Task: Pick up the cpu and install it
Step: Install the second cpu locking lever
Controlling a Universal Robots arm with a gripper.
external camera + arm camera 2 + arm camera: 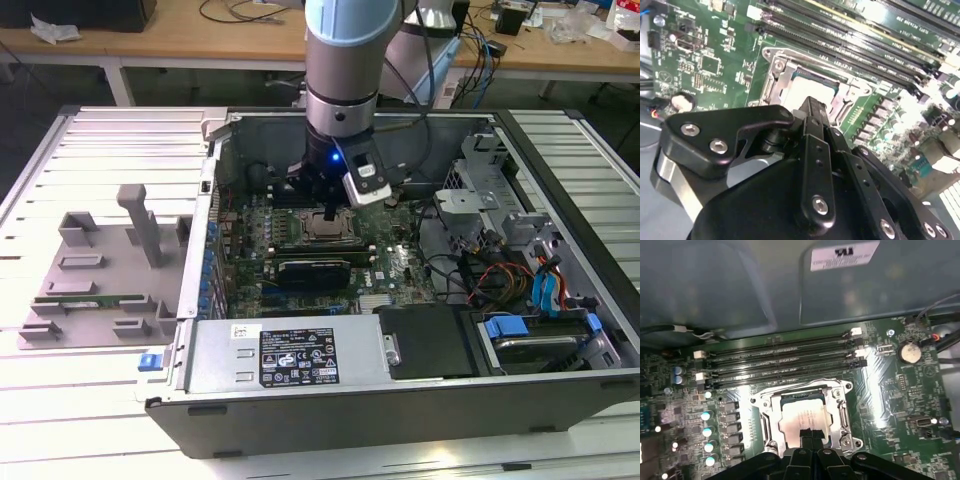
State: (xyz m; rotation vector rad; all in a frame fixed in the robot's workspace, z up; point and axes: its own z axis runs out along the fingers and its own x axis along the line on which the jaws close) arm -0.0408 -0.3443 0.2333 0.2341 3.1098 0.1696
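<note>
The cpu (802,416) lies flat in the motherboard's socket, its silvery top showing inside the metal socket frame (765,412). My gripper (810,434) hangs straight over it with the black fingertips pressed together and nothing between them, their tips at or just above the chip's near edge. In the second wrist view the shut gripper (815,106) covers part of the cpu (807,89), which sits inside the frame (771,82). In the exterior view the arm reaches down into the open computer case, with the gripper (330,213) over the cpu (325,229).
Long black memory slots (785,362) run beside the socket, under the case wall (790,290). A coin battery (910,352) sits on the board. A power supply (290,355), cables (490,270) and a drive bay (530,330) crowd the case. A grey fixture (100,270) stands on the exterior view's left.
</note>
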